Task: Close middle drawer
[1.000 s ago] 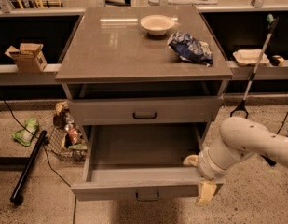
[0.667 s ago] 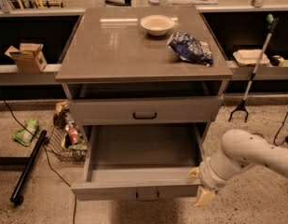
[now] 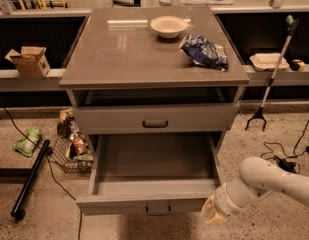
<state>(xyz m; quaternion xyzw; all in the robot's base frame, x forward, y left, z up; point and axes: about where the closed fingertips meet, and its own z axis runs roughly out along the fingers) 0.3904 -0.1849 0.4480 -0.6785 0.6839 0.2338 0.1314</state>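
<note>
The middle drawer (image 3: 153, 174) is a wide, shallow grey drawer pulled far out of the cabinet, and its inside looks empty. Its low front panel (image 3: 119, 204) carries a small dark bar handle (image 3: 158, 211) at the bottom centre. The top drawer (image 3: 155, 118) above it is nearly shut. My gripper (image 3: 213, 213) sits on the end of the white arm (image 3: 266, 181), which enters from the right. It is at the right end of the middle drawer's front panel, close to or touching the corner. The lowest drawer is hidden under the open one.
A bowl (image 3: 168, 26) and a blue bag (image 3: 205, 51) lie on the cabinet top (image 3: 119, 54). A wire basket (image 3: 69, 151), a black pole (image 3: 30, 179) and a green bag (image 3: 26, 140) are on the floor to the left. A grabber tool (image 3: 271, 79) and cables (image 3: 279, 156) are to the right.
My gripper and arm have moved down and toward the camera along the drawer's right front corner. The drawer stays pulled out about as far as before.
</note>
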